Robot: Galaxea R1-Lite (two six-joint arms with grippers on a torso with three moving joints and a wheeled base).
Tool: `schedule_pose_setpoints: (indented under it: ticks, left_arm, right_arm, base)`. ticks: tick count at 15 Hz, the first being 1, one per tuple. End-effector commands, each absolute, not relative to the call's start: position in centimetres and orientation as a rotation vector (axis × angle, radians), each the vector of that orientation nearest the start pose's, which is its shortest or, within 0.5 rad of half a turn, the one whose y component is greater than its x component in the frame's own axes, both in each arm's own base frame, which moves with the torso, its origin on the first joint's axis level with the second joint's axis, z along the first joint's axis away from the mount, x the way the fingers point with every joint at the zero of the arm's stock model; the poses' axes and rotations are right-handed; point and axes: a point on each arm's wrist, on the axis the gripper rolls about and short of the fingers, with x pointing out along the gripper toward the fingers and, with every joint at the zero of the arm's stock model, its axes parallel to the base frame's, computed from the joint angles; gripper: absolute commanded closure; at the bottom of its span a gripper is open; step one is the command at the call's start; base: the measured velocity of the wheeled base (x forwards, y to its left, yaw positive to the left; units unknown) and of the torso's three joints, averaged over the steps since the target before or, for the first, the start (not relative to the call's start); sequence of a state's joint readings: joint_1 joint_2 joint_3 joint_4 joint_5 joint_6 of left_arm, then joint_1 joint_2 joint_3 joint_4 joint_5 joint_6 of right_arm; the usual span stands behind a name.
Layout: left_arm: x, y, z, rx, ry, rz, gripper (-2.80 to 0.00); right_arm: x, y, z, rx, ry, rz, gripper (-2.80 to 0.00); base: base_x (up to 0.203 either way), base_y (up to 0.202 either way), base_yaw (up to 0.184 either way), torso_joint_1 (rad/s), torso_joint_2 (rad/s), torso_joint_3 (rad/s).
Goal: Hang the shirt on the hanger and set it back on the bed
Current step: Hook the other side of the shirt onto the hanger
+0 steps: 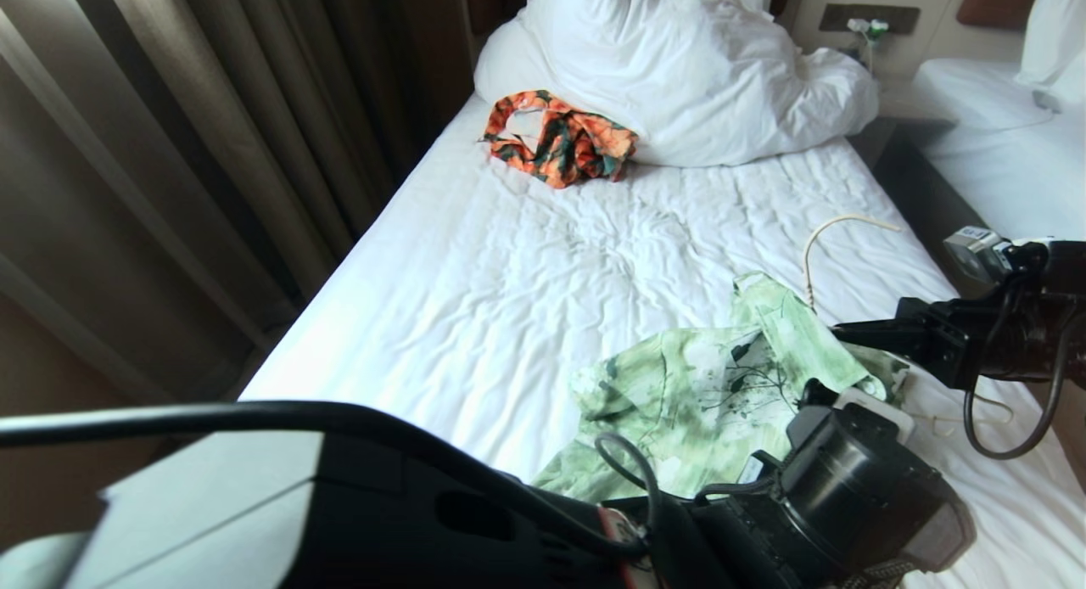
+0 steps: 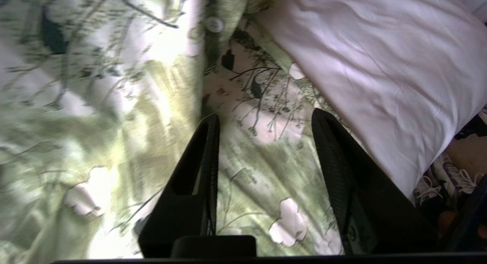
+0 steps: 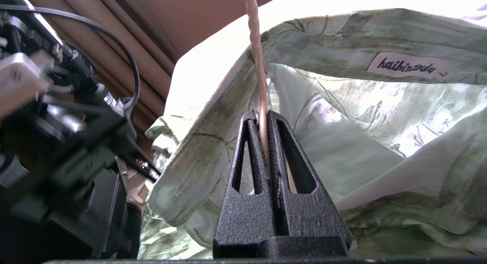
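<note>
The light green flowered shirt [image 1: 704, 394] lies crumpled on the near right of the white bed [image 1: 509, 300]. The cream hanger [image 1: 836, 224] has its hook rising past the collar, and its frame is mostly hidden in the fabric. My right gripper [image 3: 263, 117] is shut on the hanger's wire stem [image 3: 255, 47], right at the collar with its white label [image 3: 407, 66]; in the head view it [image 1: 842, 330] reaches in from the right. My left gripper [image 2: 266, 119] hovers open just above the shirt's front panel [image 2: 262, 172], nothing pinched between its fingers.
An orange-and-dark-green garment [image 1: 560, 139] sits near the bunched white pillow [image 1: 679, 71] at the head of the bed. Brown curtains [image 1: 170, 148] hang along the left. A second white bed [image 1: 1001, 148] stands beyond a narrow gap on the right. Shoes [image 2: 445, 180] lie on the floor.
</note>
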State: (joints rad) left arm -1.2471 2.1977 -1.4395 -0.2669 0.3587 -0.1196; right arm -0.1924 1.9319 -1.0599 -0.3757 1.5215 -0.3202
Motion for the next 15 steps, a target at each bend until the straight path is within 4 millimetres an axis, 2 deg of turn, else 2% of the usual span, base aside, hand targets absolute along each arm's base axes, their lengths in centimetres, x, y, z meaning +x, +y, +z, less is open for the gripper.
schedule_pose_setpoints:
  ticks: [1,4,7,8,10,15]
  left_arm:
    - [14.8,-38.6,15.9,0.224,0.378,-0.824,0.00]
    - [16.3,-34.0,18.4,0.188,0.358,-0.762,0.00]
    - [18.6,-31.2,20.2,0.177,0.328,-0.751,0.00]
    - [19.3,-30.9,20.1,0.195,0.325,-0.755,-2.80]
    - [20.7,-30.8,19.8,0.197,0.301,-0.793,-2.80]
    - [24.4,-32.7,17.9,0.197,0.156,-0.836,-2.80]
  right_arm:
    - [34.4,-4.1,15.7,0.133,0.134,1.345,0.00]
    - [34.0,-3.9,16.0,0.129,0.131,1.349,0.00]
    - [33.9,-3.8,16.2,0.126,0.128,1.353,0.00]
    - [33.9,-3.7,16.1,0.127,0.130,1.356,0.00]
    - [33.9,-3.7,16.1,0.127,0.130,1.356,0.00]
    - [34.0,-3.6,16.1,0.127,0.130,1.358,0.00]
  base:
    - [0.000,0.000,0.000,0.000,0.00,0.000]
    - [0.000,0.000,0.000,0.000,0.00,0.000]
    - [0.000,0.000,0.000,0.000,0.00,0.000]
    - [0.000,0.000,0.000,0.000,0.00,0.000]
    - [0.000,0.000,0.000,0.000,0.00,0.000]
    - [0.000,0.000,0.000,0.000,0.00,0.000]
